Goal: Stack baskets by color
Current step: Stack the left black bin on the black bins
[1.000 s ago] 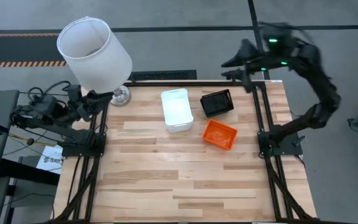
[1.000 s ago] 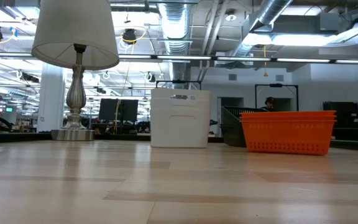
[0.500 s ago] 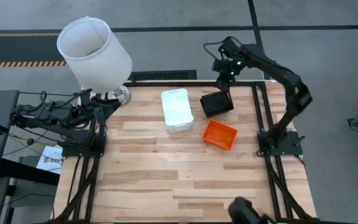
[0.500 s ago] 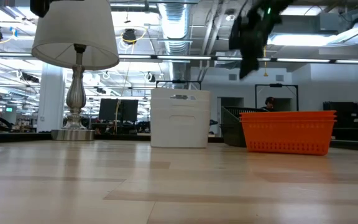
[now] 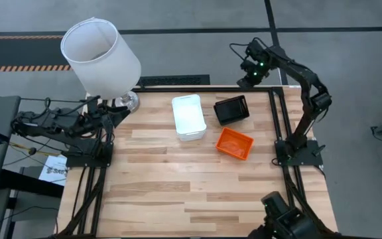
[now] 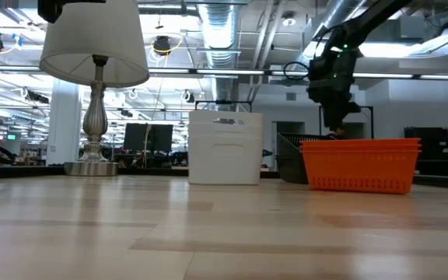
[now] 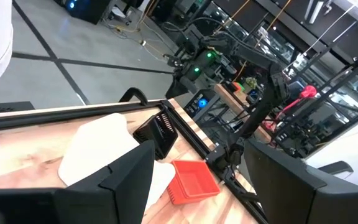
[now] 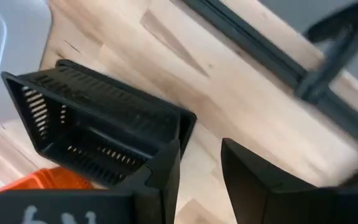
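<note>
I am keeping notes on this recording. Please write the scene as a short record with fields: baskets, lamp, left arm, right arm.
white baskets: far middle of the table
black baskets: right of the white ones, apart from them
orange baskets: nearer than the black ones, turned at an angle
lamp: far left corner
left gripper: by the lamp's base, jaws open, holding nothing
right gripper: above the table's far edge, beyond the black baskets, jaws apart, holding nothing

Two dark jointed arms; green light on right arm [image 5: 290, 73]; black cabling
</note>
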`<action>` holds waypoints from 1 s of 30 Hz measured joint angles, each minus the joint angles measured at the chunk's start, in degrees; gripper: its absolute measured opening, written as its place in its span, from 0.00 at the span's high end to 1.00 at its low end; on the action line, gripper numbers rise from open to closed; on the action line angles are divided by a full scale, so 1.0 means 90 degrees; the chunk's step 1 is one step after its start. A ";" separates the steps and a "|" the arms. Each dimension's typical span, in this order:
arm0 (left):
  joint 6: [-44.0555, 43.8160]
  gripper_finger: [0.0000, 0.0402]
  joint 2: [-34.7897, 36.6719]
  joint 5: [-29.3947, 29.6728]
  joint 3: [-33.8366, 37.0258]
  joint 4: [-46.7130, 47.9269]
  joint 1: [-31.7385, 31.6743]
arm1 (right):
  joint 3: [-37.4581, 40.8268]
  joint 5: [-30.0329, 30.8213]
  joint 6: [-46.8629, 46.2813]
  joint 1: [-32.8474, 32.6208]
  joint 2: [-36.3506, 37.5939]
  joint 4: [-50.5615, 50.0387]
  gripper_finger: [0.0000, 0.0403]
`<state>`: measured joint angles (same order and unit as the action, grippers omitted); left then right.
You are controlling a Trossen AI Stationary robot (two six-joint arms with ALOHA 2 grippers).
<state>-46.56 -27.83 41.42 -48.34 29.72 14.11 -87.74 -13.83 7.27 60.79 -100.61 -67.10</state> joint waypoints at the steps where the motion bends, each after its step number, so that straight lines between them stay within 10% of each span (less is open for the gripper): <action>1: 0.0002 0.41 -0.0002 0.0001 0.0000 0.0004 0.0000 | 0.0001 0.0016 -0.0071 0.0005 0.0042 -0.0090 0.66; 24: 0.0034 0.41 -0.0002 0.0147 0.0000 0.0305 0.0000 | 0.1853 0.0710 -0.0593 -0.0775 0.0359 0.1320 0.66; 30: 0.0031 0.41 -0.0002 0.0166 0.0000 0.0332 -0.0002 | 0.1972 0.0712 -0.0647 -0.0924 0.0351 0.1425 0.86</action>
<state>-46.28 -27.86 42.92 -48.34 32.71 14.09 -70.00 -7.42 1.45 52.48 -97.45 -54.27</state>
